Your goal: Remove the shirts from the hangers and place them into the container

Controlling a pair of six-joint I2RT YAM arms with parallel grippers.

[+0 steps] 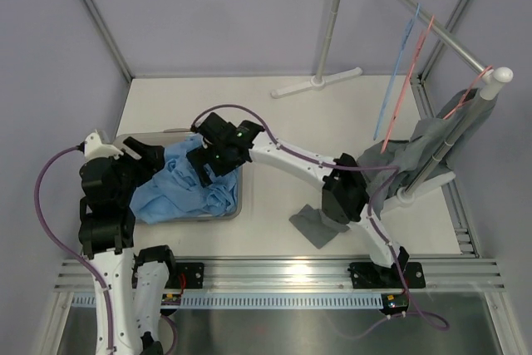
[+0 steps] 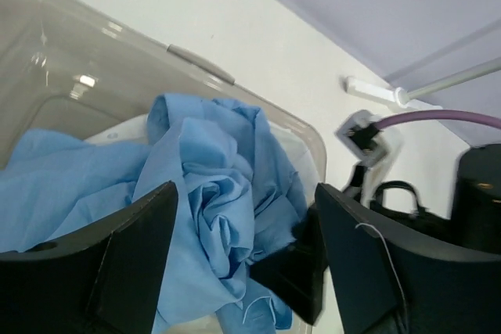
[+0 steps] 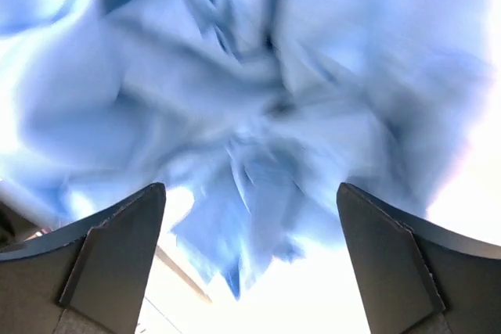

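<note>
The light blue shirt [image 1: 187,189] lies crumpled in the smoky-grey container [image 1: 238,205] at the left. A sliver of white fabric [image 2: 117,129] shows under it. My left gripper [image 1: 154,160] is open at the container's left end, and the blue shirt [image 2: 211,193] lies beyond its spread fingers. My right gripper [image 1: 206,170] hangs open just above the shirt [image 3: 250,91], nothing between its fingers. The grey shirt [image 1: 416,151] hangs on a pink hanger [image 1: 467,93] at the right. A bare light blue hanger [image 1: 397,72] and a bare pink hanger [image 1: 411,81] hang on the rail.
The white rack pole [image 1: 449,135] stands at the right, with a second stand [image 1: 320,81] at the back. Part of the grey shirt [image 1: 314,226] trails onto the table by my right arm. The container's rim [image 2: 202,64] is close to my left fingers.
</note>
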